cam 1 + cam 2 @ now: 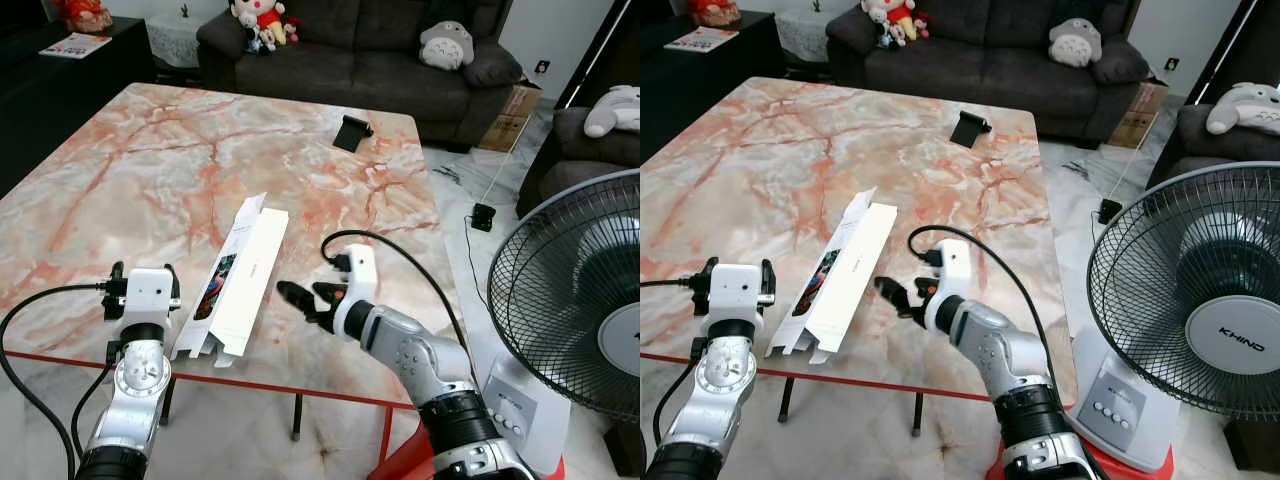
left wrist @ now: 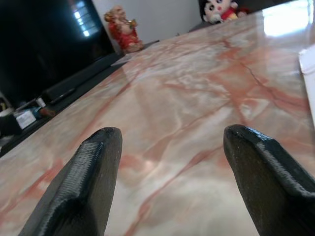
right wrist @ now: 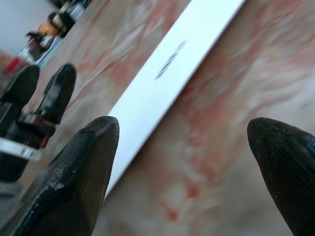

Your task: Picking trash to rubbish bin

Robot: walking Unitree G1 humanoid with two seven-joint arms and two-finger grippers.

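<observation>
A long flattened white carton [image 1: 238, 275] with a printed side panel lies on the marble table [image 1: 150, 150] near its front edge. My right gripper [image 1: 305, 297] hovers low over the table just right of the carton, open, fingers pointing at it with nothing between them. In the right wrist view the carton [image 3: 167, 73] runs diagonally between the open fingertips [image 3: 83, 162]. My left gripper [image 1: 143, 272] stands open just left of the carton, above the table's front edge. The left wrist view shows bare marble between its fingers [image 2: 83, 172] and the carton's corner [image 2: 309, 73].
A large standing fan [image 1: 585, 290] is close on the right, beside my right arm. A small black object [image 1: 350, 131] sits at the table's far side. A dark sofa [image 1: 380, 50] with plush toys stands behind, a black cabinet [image 1: 60, 80] on the left.
</observation>
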